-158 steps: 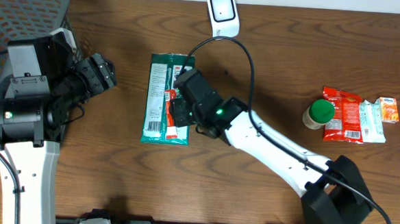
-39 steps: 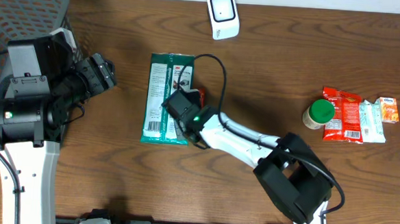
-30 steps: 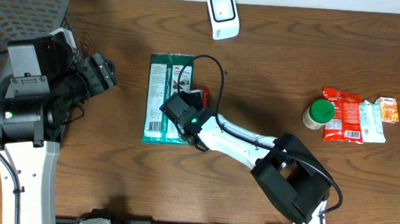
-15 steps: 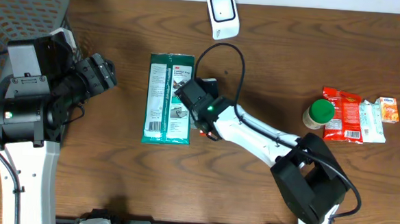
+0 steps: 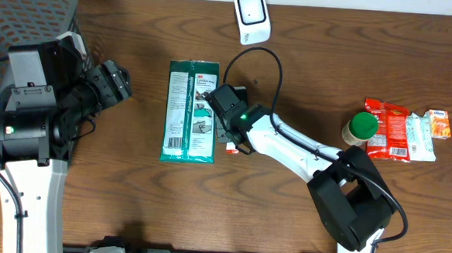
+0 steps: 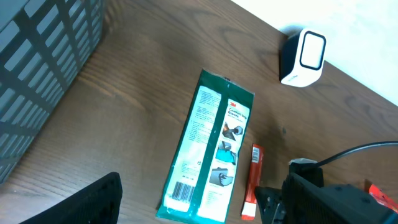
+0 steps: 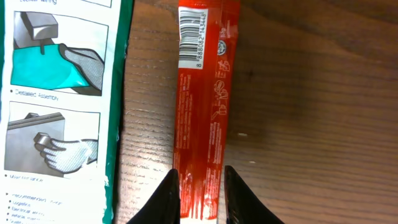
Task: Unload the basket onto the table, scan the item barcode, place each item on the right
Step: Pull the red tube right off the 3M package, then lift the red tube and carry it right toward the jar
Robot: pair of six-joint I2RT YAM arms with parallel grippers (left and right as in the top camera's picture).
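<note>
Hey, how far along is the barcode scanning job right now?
Done: the right tool is over the red stick packet, its barcode facing up, beside the green package. In hand: lining up to grip the end away from the barcode. Left: carry the packet to the white scanner and show it the barcode; nothing faces the scanner yet.

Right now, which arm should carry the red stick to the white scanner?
Right. The right gripper is just above the red stick packet, its barcode showing on top. The left gripper sits open, well off to the side, holding nothing.
</note>
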